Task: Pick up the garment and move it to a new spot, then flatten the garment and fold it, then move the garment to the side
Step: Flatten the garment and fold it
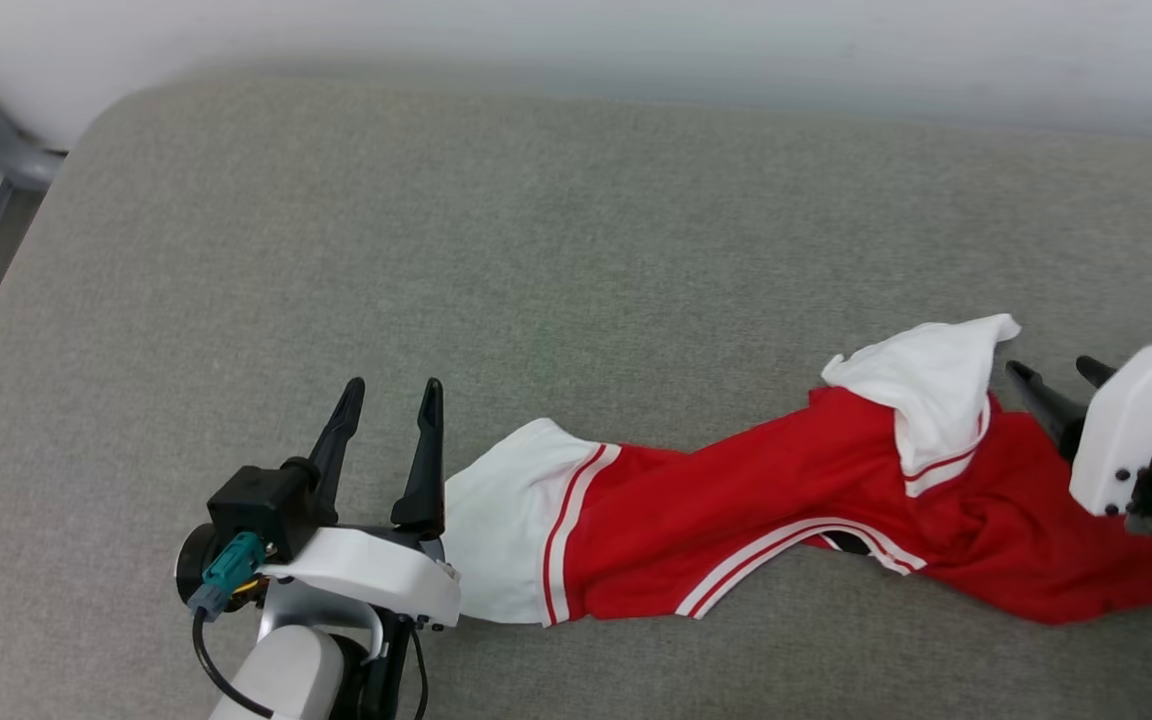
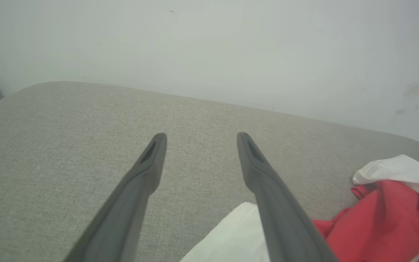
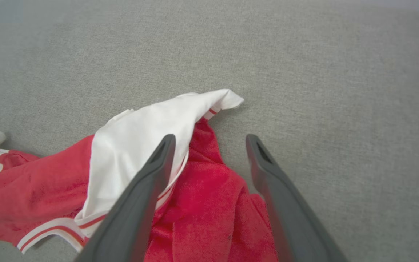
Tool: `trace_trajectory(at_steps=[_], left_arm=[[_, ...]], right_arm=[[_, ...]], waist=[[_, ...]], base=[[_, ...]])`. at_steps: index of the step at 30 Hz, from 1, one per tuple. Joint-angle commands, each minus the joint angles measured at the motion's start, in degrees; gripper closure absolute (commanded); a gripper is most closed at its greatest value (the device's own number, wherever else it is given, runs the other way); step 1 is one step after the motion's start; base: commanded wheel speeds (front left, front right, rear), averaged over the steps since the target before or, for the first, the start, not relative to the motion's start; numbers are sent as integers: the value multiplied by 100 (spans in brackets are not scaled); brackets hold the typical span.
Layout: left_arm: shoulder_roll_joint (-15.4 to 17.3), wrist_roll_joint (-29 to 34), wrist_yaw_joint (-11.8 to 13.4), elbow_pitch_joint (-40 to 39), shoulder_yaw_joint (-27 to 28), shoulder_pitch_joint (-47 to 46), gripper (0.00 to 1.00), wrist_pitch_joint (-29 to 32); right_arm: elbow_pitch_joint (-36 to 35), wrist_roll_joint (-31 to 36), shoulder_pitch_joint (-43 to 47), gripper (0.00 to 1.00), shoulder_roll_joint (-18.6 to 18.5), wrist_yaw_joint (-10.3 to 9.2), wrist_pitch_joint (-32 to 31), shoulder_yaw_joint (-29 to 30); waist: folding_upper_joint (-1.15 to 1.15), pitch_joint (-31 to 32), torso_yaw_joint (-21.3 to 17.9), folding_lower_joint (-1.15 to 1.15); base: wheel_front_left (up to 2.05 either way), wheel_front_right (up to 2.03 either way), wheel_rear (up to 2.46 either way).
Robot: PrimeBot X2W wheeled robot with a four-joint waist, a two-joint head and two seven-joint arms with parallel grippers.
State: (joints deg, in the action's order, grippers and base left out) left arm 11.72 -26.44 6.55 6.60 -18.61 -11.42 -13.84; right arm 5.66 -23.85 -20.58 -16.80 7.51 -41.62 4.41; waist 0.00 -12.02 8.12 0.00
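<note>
Here, a red T-shirt, the garment (image 1: 736,520), lies crumpled in a long strip across the lower right of the head view, on a grey fabric pad (image 1: 536,250). It has white sleeves w/ red-white striped trim: one lies flat at the strip's left end, the other is flopped over the red body near the right. A bit of black shows under the trim; lettering unreadable. Left gripper (image 1: 394,385), lower left: jaws apart, empty, just beside the flat sleeve. Right gripper (image 1: 1051,366), right edge: jaws apart, empty, over the shirt's right end; contact unclear. Open pad stretches above the shirt to its rounded far edge, by a pale wall (image 1: 636,40).
</note>
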Motion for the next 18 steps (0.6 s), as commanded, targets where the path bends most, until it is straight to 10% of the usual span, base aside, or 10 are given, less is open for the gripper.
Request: trace_trajectory(at_steps=[1, 12, 13, 14, 18], left_arm=[[-55, 30, -50, 46, -15, -117, 0, -46], [-186, 66, -175, 318, 15, -289, 0, -116], [-200, 63, -185, 356, 32, -289, 0, -126], [-203, 72, -187, 366, 47, -283, 0, -130], [-204, 89, -177, 402, 115, -225, 0, -137]], right_arm=[[222, -50, -278, 0, -95, -4, -74, -69], [1431, -414, -1147, 0, -229, -4, -301, -380], [1521, -460, -1245, 76, -256, -4, -264, -455], [1540, -500, -1272, 100, -268, -4, -243, -489], [1425, -695, -1285, 100, -287, -4, -257, -676]], waist=[[0, -209, 185, 0], [0, -395, 390, 0], [0, -378, 390, 0], [0, -365, 380, 0], [0, -269, 266, 0]], base=[[0, 0, 0], [0, 0, 0], [0, 0, 0], [0, 0, 0], [0, 0, 0]])
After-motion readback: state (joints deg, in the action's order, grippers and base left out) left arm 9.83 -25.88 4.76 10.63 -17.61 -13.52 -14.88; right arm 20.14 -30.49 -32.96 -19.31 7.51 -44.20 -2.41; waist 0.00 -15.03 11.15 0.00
